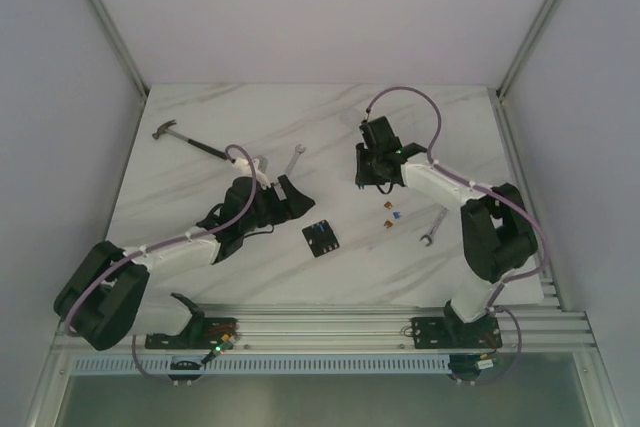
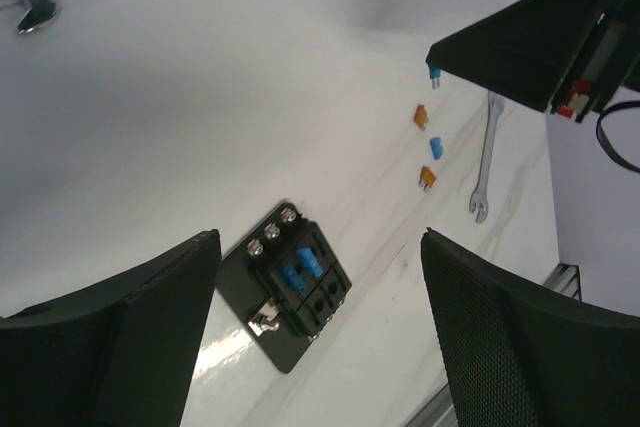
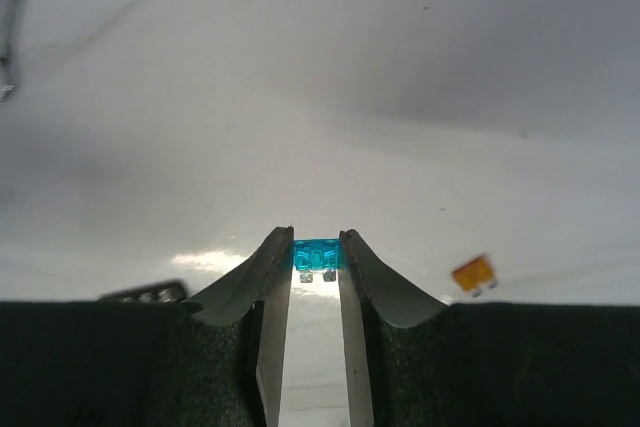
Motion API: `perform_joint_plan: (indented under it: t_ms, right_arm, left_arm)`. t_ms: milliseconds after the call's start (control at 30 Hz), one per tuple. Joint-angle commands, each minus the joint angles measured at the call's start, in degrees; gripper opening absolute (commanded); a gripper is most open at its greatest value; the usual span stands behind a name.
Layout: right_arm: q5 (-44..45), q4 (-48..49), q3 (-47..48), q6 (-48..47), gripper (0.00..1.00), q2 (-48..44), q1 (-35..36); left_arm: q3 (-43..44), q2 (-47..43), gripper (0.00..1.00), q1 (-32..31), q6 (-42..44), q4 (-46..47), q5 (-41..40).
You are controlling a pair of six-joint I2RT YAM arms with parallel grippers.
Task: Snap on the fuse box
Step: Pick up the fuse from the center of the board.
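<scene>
The fuse box (image 1: 321, 238) is a small black block lying flat on the marble table between the arms. In the left wrist view the fuse box (image 2: 290, 282) shows two blue fuses in its slots and three screws along one edge. My left gripper (image 1: 298, 202) hovers just left of and above it, open and empty, and its fingers (image 2: 110, 347) stand wide apart. My right gripper (image 1: 370, 183) is farther back right. It (image 3: 316, 239) is shut on a small blue fuse (image 3: 316, 255), which also shows in the left wrist view (image 2: 434, 74).
Loose amber and blue fuses (image 1: 390, 214) lie right of the box; in the left wrist view I see two amber ones (image 2: 421, 115) and a blue one (image 2: 436, 147). A wrench (image 1: 432, 227) lies further right, another wrench (image 1: 295, 159) and a hammer (image 1: 185, 137) at the back left.
</scene>
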Motion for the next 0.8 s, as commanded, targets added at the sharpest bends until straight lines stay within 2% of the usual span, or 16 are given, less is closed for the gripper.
perform_joint_plan:
  t_ms: [0, 333, 633, 767]
  right_arm:
    - [-3.14, 4.76, -2.60, 6.44, 0.22, -4.88, 1.36]
    - [-3.03, 11.51, -7.89, 15.00, 0.22, -11.69, 5.29]
    - [-1.95, 14.24, -11.44, 18.60, 0.21, -16.88, 6.46]
    - [-1.29, 14.55, -11.98, 19.18, 0.21, -17.60, 6.73]
  left_arm:
    - [1.62, 2.27, 0.88, -1.70, 1.81, 10.47, -3.74]
    - [4.92, 6.16, 0.73, -6.14, 4.03, 19.17, -9.36]
    - [7.74, 11.73, 0.54, -7.78, 3.97, 20.94, -8.15]
    - [8.48, 12.91, 0.49, -8.16, 3.30, 21.76, -7.78]
